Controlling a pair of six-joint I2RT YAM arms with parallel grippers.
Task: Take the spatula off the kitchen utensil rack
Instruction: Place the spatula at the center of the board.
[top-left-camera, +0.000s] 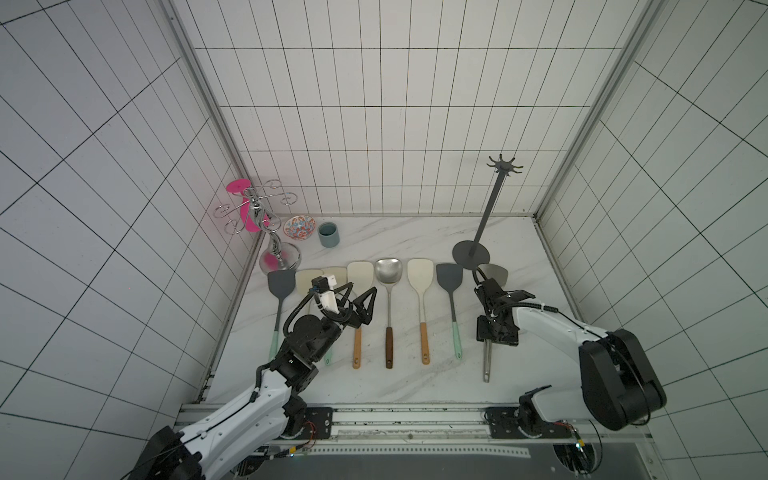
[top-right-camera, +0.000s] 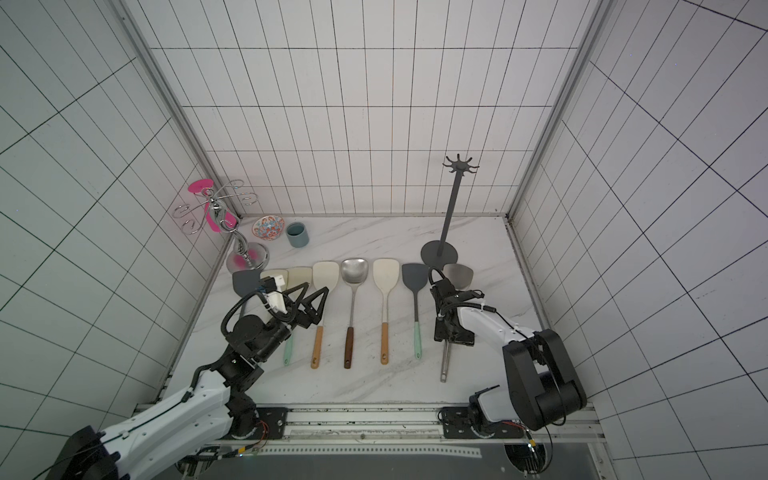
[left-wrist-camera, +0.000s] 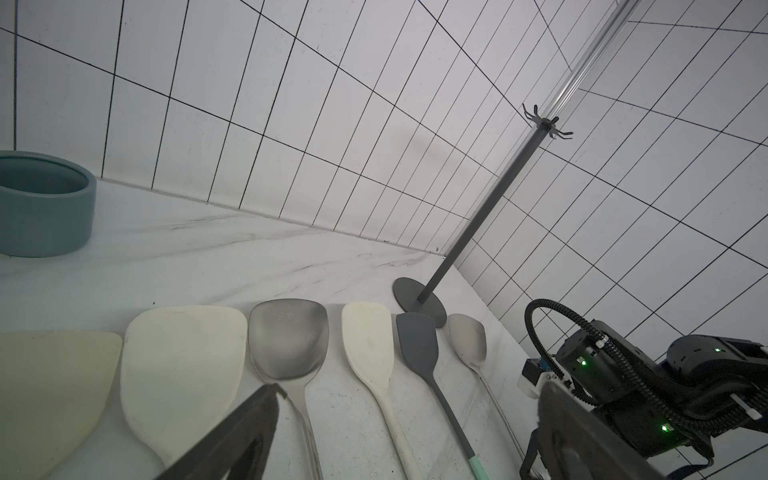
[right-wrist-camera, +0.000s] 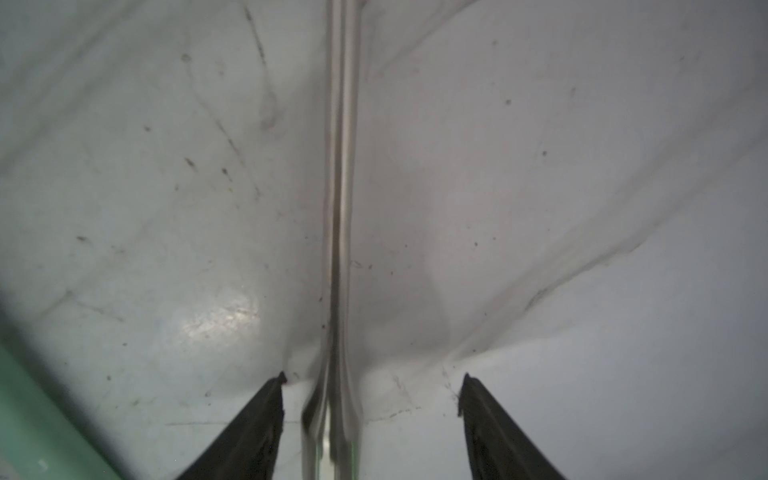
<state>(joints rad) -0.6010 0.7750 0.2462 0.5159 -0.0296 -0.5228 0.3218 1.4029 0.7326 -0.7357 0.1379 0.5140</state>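
- Steel spatula (top-left-camera: 486, 365): off the kitchen utensil rack (top-left-camera: 484, 220) and flat on the table (top-left-camera: 415, 237). It sits at 6 o'clock from the rack's base, with its head just beside the base; contact can't be judged. The hooks (top-left-camera: 505, 164) are bare.
- Right gripper (right-wrist-camera: 374, 378): released, jaws parted to either side of the handle with a gap on both sides.
- Risk: if the gripper lifts off at a slant, a fingertip could catch the handle. That would skid the spatula or flick it up.
- Risk: a skid toward 12 o'clock pushes the head into the rack's base. The pole is tall and thin and looks easy to rock.
- Risk: a skid toward 9 o'clock hits the grey spatula (top-left-camera: 449, 278), whose mint handle lies close by in the right wrist view.
- Left gripper (top-left-camera: 363, 289): spread wide, holding nothing, above the cream spatula (top-left-camera: 360, 272) at the row's 9 o'clock side. A low retreat could rake that row.
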